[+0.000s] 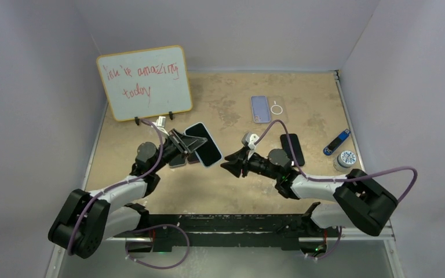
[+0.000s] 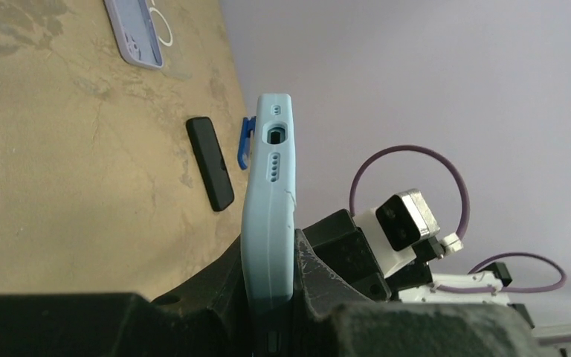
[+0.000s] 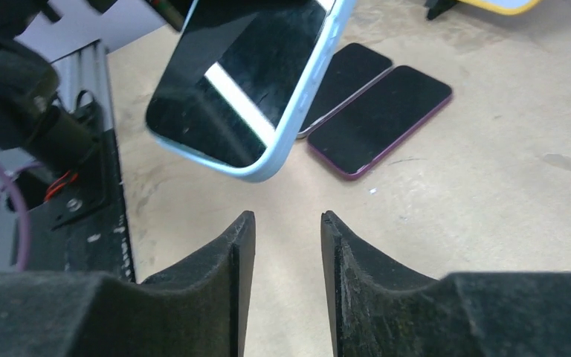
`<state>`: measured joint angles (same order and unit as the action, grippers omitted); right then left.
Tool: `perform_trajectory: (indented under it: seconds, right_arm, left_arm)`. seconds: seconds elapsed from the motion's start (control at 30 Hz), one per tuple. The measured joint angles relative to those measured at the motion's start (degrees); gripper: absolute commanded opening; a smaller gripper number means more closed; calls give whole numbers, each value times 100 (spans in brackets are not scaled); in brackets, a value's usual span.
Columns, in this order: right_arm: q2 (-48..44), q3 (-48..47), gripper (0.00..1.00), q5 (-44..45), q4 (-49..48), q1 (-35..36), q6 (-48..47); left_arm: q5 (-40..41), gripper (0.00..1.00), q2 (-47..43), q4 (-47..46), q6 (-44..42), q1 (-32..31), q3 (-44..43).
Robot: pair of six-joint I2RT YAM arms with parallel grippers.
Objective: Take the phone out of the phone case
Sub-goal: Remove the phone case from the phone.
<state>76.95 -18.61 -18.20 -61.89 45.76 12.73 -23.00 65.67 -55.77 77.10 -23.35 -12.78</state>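
Above the table (image 1: 232, 194), left of centre: one phone (image 3: 242, 71) in a pale blue case (image 2: 268, 201), held clear of the surface. Grip, left fingers (image 2: 323, 271): closed on the case across its thickness. From that wrist I see it edge-on, with the port end facing the wrist camera. Long axis: slanted in the top view, running from the left fingers out toward the middle of the table and the right arm, with the screen turned to the right wrist camera. Reach, right fingers (image 3: 234, 253): partly open, empty, aimed at the phone's free end. Relation I judge the next move turns on: the free rounded corner lies just ahead of the right fingers and a little left of their gap in the wrist view, near but not touching. Right arm: the nearer one to the free end, stretched low across from its base. Left arm: forearm angled up over the table. Beneath: two bare phones (image 3: 375, 111) flat on the table, side by side.
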Motion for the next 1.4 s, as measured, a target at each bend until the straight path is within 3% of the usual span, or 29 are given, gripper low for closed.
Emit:
perform_trajectory:
  seconds: [0.2,0.4,0.77,1.03,1.27,1.4]
  right_arm:
    - [-518,-61,53,-942,828,-254,26]
    - [-728,-291,55,-2050,1314,-761,72]
    - [-737,-911,57,-3034,1749,-870,72]
    - [-435,-1187,51,-3261,1888,-868,68]
    - [-262,-1349,37,-3401,2194,-782,-66]
    - [-254,-1423,24,-3499,2315,-739,-232]
  left_arm:
    - [-763,0,-177,831,-1064,59,-586]
    - [-1532,0,-197,1233,-1902,74,-975]
    - [-2181,0,-197,1099,-2247,72,-1056]
    - [-2334,0,-197,868,-2269,0,-1056]
    - [-2398,0,-199,820,-2271,-42,-1058]
    - [-2428,0,-199,804,-2269,-42,-1058]
